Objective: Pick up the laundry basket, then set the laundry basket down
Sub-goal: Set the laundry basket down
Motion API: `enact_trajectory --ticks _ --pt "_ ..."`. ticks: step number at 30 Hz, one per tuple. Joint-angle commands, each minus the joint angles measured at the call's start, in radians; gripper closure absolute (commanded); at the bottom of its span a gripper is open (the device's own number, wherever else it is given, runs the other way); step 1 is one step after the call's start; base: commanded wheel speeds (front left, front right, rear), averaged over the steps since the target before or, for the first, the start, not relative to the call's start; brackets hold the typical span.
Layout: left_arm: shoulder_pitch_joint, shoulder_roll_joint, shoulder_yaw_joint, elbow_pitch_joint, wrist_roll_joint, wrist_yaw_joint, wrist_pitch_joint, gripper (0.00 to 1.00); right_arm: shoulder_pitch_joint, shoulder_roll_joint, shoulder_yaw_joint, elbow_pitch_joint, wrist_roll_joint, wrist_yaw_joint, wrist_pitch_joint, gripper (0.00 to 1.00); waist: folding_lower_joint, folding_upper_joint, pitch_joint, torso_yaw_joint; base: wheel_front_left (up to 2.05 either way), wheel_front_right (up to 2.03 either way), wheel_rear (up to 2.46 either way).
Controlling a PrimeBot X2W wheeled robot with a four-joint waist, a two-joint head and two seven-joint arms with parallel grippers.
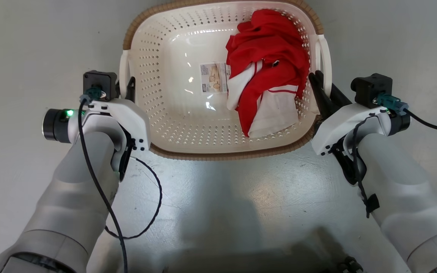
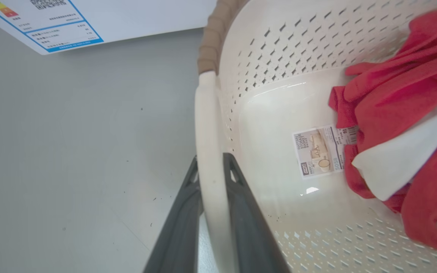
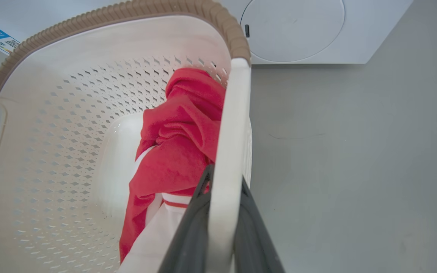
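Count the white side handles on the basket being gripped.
2. The cream-white perforated plastic laundry basket has a left handle, clamped between the left gripper's fingers, and a right handle, clamped between the right gripper's fingers.

a laundry corner — white front-loading machine (image 3: 362, 38) with round door (image 3: 292, 28), energy label sticker (image 2: 47, 26), bare grey floor (image 1: 218, 197).

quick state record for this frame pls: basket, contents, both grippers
basket: laundry basket, upright over grey floor; lifted or resting, cannot tell
contents: red and white garment on the robot's right side; paper label on the bottom
left gripper: one finger each side of left handle, closed on it
right gripper: one finger each side of right handle, closed on it
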Motion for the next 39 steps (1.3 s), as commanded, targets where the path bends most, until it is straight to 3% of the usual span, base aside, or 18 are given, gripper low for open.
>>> enact_trajectory --ticks 1,23,24,25,27,39 --pt "-0.008 0.026 0.014 -0.01 0.019 0.011 -0.013 1.0 0.032 0.019 0.014 -0.014 -0.016 0.007 -0.014 1.0 0.0 0.0 0.003 -0.002 0.0 0.0 0.0" --pt "-0.023 0.017 0.025 0.032 0.044 0.01 -0.014 1.0 0.028 0.032 -0.017 0.012 -0.016 0.007 -0.014 1.0 0.0 0.0 0.018 -0.006 0.0 0.0 0.0" --pt "-0.023 0.016 0.028 0.034 0.043 0.013 -0.014 1.0 0.024 0.029 -0.037 0.012 -0.026 0.007 -0.014 0.58 0.0 0.0 0.018 -0.006 0.0 0.0 0.0" --pt "-0.023 0.016 0.03 0.037 0.042 0.016 -0.014 0.7 0.021 0.027 -0.056 0.015 -0.042 0.007 -0.014 0.0 0.0 0.0 0.018 -0.007 0.0 0.0 0.0" --pt "-0.023 0.013 0.038 0.05 0.036 0.025 -0.014 0.02 0.021 0.033 -0.084 0.02 -0.076 0.007 -0.014 0.0 0.0 0.0 0.018 -0.007 0.0 0.0 0.0" --pt "-0.012 0.007 0.054 0.065 0.038 0.061 -0.014 0.0 0.06 0.069 -0.206 -0.001 -0.202 0.007 -0.014 0.0 0.0 0.0 -0.018 -0.017 0.0 0.0 0.0"
